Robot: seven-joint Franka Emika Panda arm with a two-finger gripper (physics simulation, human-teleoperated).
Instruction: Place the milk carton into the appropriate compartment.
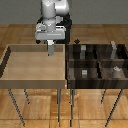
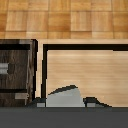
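Above the light wooden tray point(image 1: 10, 70), toward its far rim: tool point(image 1: 51, 51) clamped on milk carton point(image 1: 51, 50), carton hanging upright, long axis vertical. Wrist view confirms grey carton point(image 2: 64, 97) between the fingers. Dark divided bin point(image 1: 95, 75) lies toward the exterior view's right of the tool; target compartment judged to sit that way.

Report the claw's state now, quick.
Claw: shut on the milk carton, lifted above the light wooden tray.
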